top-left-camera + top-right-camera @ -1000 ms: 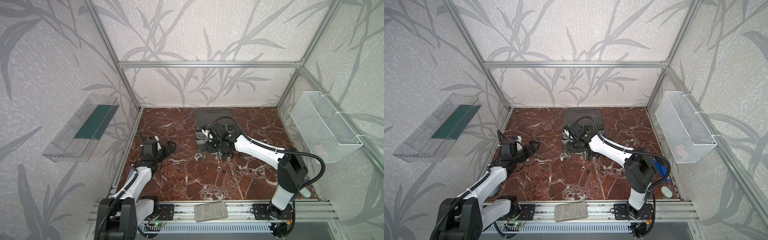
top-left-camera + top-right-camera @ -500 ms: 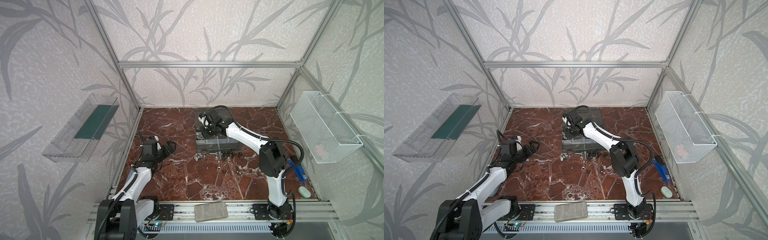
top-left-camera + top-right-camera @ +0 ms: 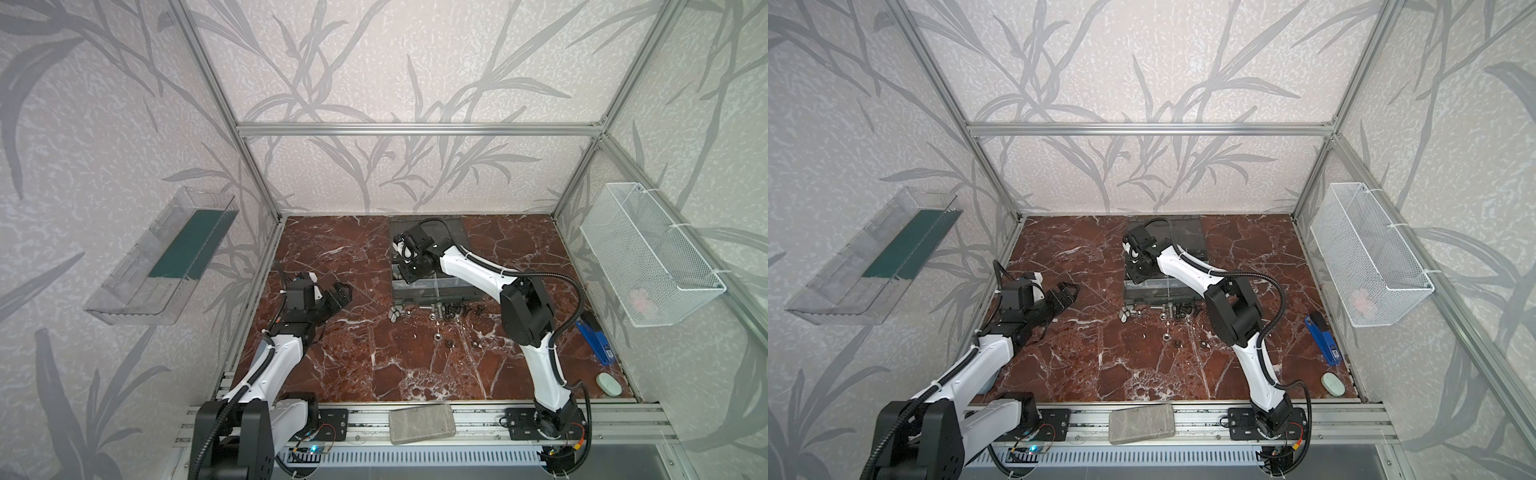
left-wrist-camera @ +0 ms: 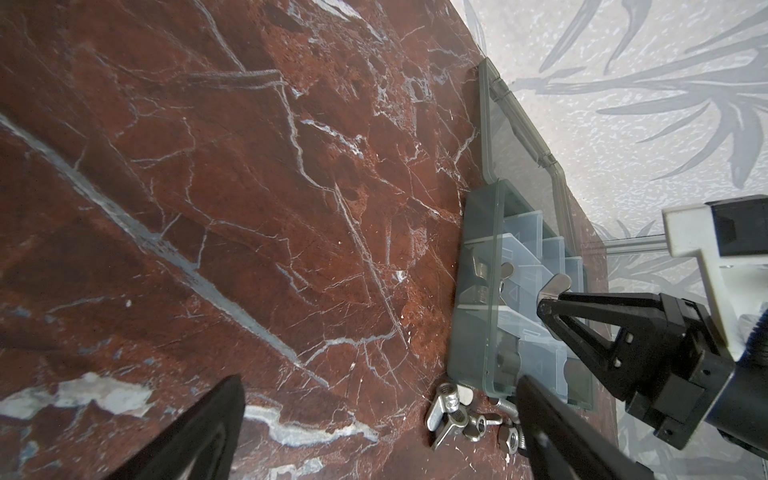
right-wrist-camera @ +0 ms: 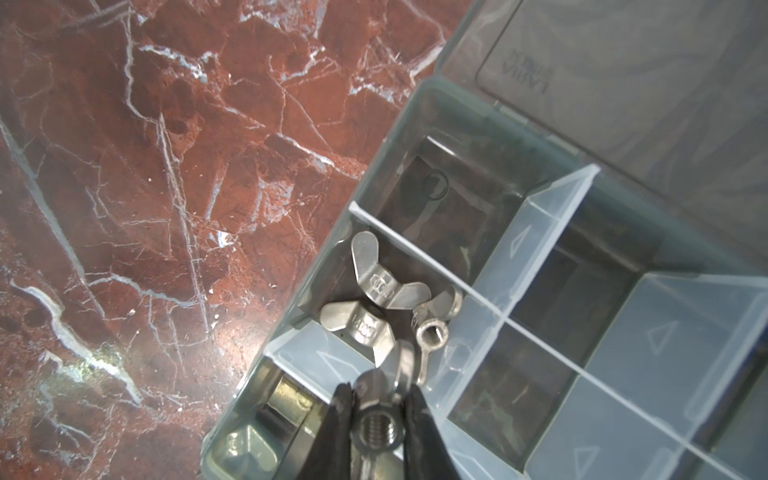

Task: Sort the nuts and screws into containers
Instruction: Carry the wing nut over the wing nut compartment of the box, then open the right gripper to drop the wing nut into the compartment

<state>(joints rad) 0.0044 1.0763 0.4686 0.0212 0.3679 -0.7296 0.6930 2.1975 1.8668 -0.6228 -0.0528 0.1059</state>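
Pinching a silver wing nut [image 5: 376,432] between its tips, the right gripper [image 5: 376,395] hangs just above an organizer cell [image 5: 415,257] — three more wing nuts [image 5: 376,286] lie inside. The left gripper [image 3: 340,293] — jaws spread — hovers well apart.

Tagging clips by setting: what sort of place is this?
Probably a lab robot cell: an aluminium frame holds wallpapered panels, and the left arm and right arm are mounted on a front rail.
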